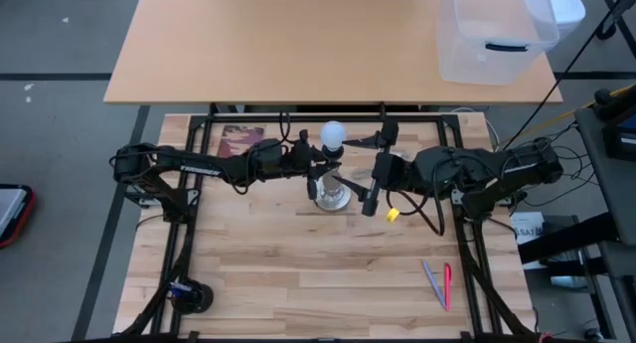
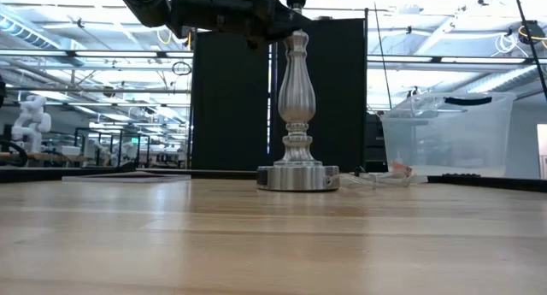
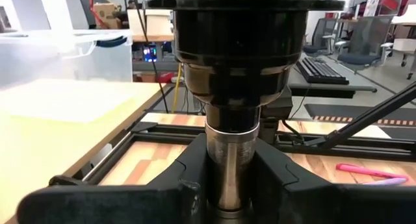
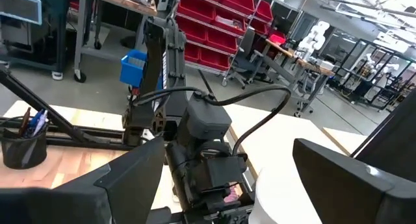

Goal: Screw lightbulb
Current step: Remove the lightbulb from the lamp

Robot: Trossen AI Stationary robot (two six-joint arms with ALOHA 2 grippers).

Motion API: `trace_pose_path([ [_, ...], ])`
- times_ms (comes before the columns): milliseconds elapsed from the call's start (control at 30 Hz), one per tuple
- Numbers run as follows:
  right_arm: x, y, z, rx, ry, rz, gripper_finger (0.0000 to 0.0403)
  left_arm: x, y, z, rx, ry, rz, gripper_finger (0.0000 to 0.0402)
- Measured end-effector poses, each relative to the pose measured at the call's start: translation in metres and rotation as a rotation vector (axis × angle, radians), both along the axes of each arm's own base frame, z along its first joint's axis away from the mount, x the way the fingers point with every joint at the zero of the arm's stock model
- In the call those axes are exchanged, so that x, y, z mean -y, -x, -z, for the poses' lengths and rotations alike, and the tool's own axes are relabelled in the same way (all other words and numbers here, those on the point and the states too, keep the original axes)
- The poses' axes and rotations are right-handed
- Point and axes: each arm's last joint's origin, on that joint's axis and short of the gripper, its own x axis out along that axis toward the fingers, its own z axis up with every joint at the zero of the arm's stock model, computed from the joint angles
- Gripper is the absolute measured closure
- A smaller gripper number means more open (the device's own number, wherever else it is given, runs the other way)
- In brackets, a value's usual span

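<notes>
The silvery lamp stand (image 2: 297,107) stands upright on its round base (image 1: 333,197) at the table's middle, with a dark socket (image 3: 237,62) on top. The white lightbulb (image 1: 333,134) shows over the stand's top in the high view; where it meets the socket is hidden. My left gripper (image 1: 316,174) is shut on the stand just below the socket. My right gripper (image 1: 364,170) is open at the bulb's right. In the right wrist view its fingers stand wide on either side of the white globe (image 4: 279,199), and I see no touch. My left gripper pinches the stand's silvery neck (image 3: 231,160) between its two fingers, just below the dark socket. The fingers (image 3: 286,185) come level from the table's left and lie across the upright stand. The stand stays upright with its base on the table.
A pink pen and a purple pen (image 1: 438,283) lie at the near right. A black cup of pens (image 1: 189,295) stands at the near left corner. A pinkish card (image 1: 239,142) lies at the far left. A clear plastic bin (image 1: 497,35) sits on the table beyond.
</notes>
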Motion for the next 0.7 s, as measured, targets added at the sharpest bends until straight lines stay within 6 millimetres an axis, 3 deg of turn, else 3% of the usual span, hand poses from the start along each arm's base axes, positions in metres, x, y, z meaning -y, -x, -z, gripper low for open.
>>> trace_pose_path([
  [200, 0.001, 0.000, 0.000, 0.003, -0.017, 0.026, 0.0070, 0.007, 0.000, 0.002, -0.027, 0.010, 0.008, 0.0329],
  [467, 0.012, 0.000, 0.006, -0.017, -0.061, 0.145, 0.0070, 0.017, 0.012, -0.011, -0.052, -0.018, -0.022, 0.0329],
  [700, 0.021, -0.013, 0.029, 0.024, -0.101, 0.189, 0.0070, 0.017, 0.012, -0.014, -0.038, -0.029, -0.024, 0.0329],
])
